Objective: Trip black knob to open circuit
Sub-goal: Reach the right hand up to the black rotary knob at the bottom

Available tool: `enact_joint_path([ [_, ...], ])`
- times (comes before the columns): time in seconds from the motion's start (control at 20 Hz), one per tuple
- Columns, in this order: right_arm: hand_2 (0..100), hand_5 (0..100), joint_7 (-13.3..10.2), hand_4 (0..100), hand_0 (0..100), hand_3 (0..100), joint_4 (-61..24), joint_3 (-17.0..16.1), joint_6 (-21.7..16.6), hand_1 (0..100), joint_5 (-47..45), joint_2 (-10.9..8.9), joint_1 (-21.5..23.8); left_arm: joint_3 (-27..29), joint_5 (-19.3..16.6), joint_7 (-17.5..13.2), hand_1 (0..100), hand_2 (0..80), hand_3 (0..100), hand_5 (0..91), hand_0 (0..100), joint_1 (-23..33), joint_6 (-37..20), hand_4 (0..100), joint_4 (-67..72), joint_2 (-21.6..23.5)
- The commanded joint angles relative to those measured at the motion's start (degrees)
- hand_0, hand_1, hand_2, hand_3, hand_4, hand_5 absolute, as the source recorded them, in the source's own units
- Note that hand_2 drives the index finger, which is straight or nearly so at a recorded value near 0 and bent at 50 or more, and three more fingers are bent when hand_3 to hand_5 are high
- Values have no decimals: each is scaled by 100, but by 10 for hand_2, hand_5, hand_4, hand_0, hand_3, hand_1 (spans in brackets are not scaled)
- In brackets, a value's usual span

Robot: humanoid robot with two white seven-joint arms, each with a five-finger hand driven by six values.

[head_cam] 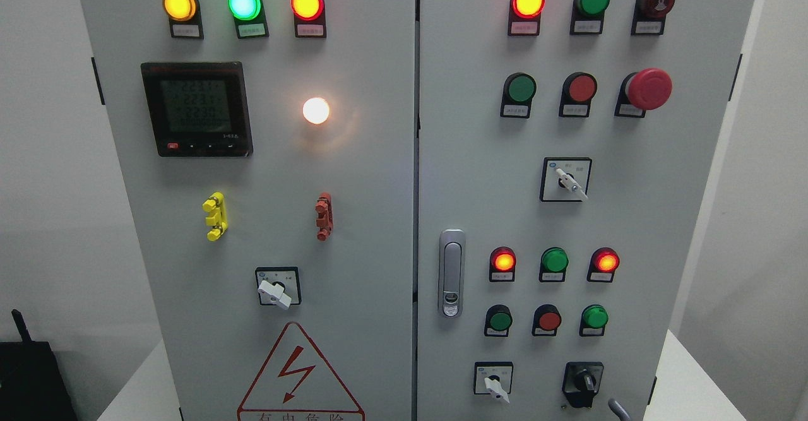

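The black knob (583, 381) is seen at the lower right of the grey cabinet (353, 219), on the right door, just right of a white selector switch (494, 384). Its handle is set roughly upright. A curved grey piece at the bottom edge, just right of the knob, cannot be identified. Neither hand is shown, so their state cannot be told. Above the knob, 2 red lamps (503, 260) are lit beside a green button (555, 260). A silver door handle (451, 273) is mounted left of them.
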Motion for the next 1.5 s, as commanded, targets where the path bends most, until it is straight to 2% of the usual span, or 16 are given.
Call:
enact_joint_path([
  [0.0,0,924,-31,915,0,975,184,18,4,0,-13,-158,-84,0,-132,2,389,0,0,0,120,0,-2,0,0,0],
  [0.45,0,920,-31,910,0,975,281,79,4,0,-13,-158,-128,0,-132,2,389,0,0,0,120,0,7,0,0,0],
  [0.95,0,918,-40,905,0,973,210,343,-5,0,5,-123,-128,0,-132,2,389,0,0,0,120,0,-2,0,0,0],
  [1.45,0,916,-49,901,0,972,158,360,-5,0,31,-97,-102,0,-132,2,389,0,0,0,120,0,7,0,0,0],
])
